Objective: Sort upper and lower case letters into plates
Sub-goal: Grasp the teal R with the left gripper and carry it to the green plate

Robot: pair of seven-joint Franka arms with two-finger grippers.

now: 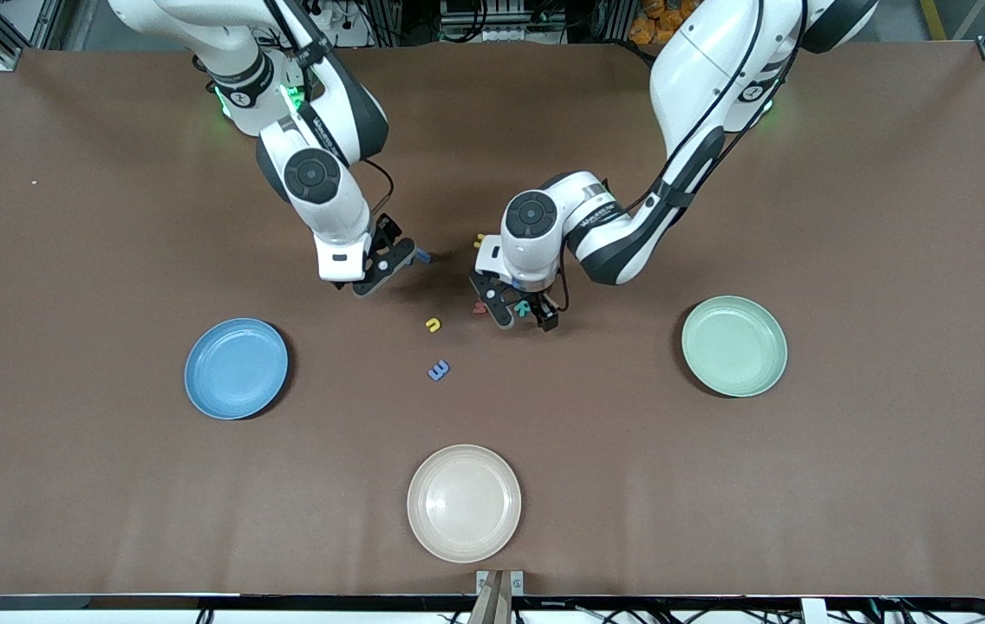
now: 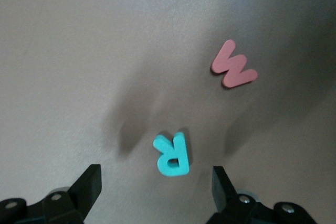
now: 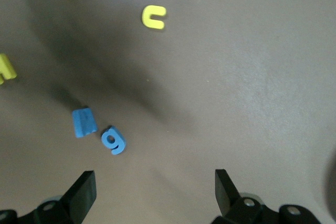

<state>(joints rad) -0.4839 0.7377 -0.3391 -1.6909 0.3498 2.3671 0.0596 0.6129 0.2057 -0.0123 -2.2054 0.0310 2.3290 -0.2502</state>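
- Brown matte table [image 1: 718, 485] fills the front view, with two white robot arms reaching in from its upper edge.
- Blue plate [image 1: 236, 368] lies toward the right arm's end; a mint green plate [image 1: 734, 346] lies toward the left arm's end. Both hold nothing.
- Cream plate [image 1: 464, 503] sits nearest the front camera, between the two.
- Small toy letters lie scattered mid-table, none on a plate.
- Left gripper [image 1: 525, 314] is low over a teal R [image 2: 172, 153], its fingers spread wide on either side of the letter without touching it.
- A pink W [image 2: 233, 64] lies just beside that R.
- Right gripper [image 1: 392, 267] hangs above the table, fingers wide apart and holding nothing.
- Its wrist view shows a blue g [image 3: 113, 140] and a blue block letter [image 3: 84, 121] close together, and a yellow c-shaped letter [image 3: 154, 17] well apart from them.
- Another blue letter [image 1: 439, 370] lies nearer the front camera than the yellow one.
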